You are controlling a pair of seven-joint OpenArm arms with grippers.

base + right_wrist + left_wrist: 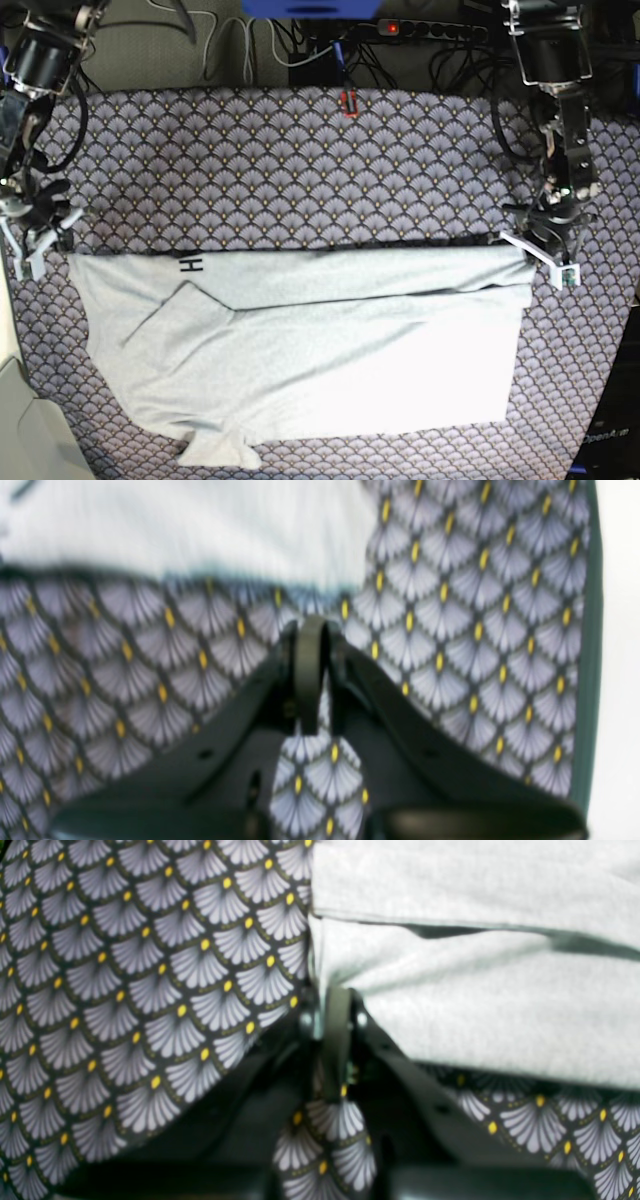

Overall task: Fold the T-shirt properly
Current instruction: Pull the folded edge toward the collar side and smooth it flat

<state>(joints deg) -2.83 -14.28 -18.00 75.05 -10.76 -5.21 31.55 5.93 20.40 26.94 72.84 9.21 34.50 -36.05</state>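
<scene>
base view: black block capital "h" readable on the t-shirt (300, 340), at its far folded edge toward the left. faint pale lettering on the dark strip at the near right corner, too small to read. wrist views: no text.

Likely a lab: power strip (425, 30) and tangled cables (240, 50).

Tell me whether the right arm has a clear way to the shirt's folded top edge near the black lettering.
Probably yes. The right gripper hangs just above-left of the T-shirt, near its black lettering. Only bare patterned cloth lies between; nothing blocks it.
</scene>
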